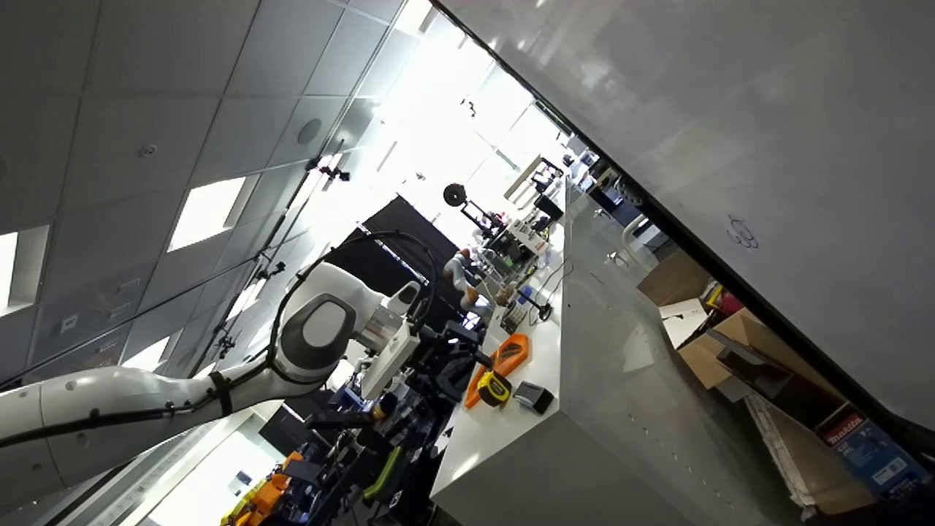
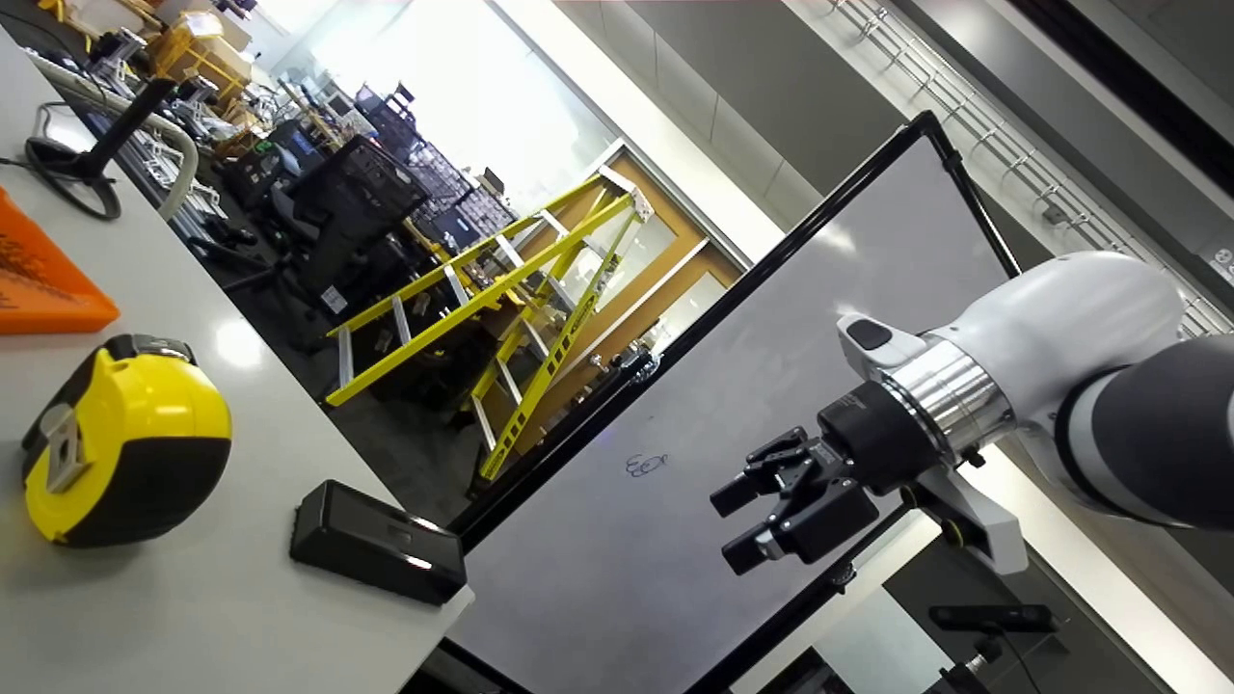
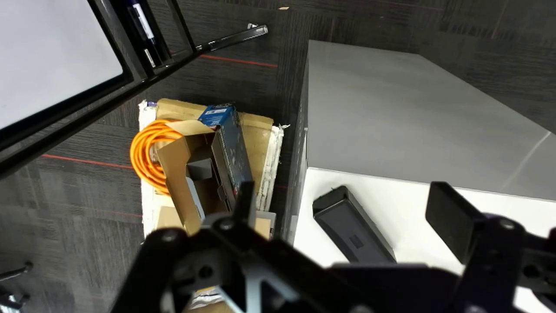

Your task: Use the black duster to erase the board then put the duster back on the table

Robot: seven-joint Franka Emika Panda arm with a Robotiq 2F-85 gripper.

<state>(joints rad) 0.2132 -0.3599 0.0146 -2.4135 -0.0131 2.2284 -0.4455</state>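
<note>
The black duster [image 2: 378, 542] lies outside the grasp of the gripper [image 2: 738, 525], which hangs in the air well clear of the table [image 2: 222, 627], released, its two fingers [image 3: 451, 219] spread wide apart. The white robot arm [image 2: 1070, 299] reaches into both exterior views. The duster rests on the table's top, just beside a corner. Farther from that corner of the table, a yellow-and-black tape measure [image 2: 178, 400] sits near an orange object [image 2: 48, 284], with a black stand [image 2: 125, 125] past them. Across a gap from the table is the board [image 2: 598, 569], a small dark scribble [image 2: 644, 467] marking its glossy face. Down beside the table, in the wrist view, are brown cardboard [image 3: 258, 139], a box with a blue side [image 3: 234, 148] and a coil of orange cable [image 3: 140, 150]. Beyond the table, in an exterior view, stands a yellow ladder [image 2: 463, 310].
</note>
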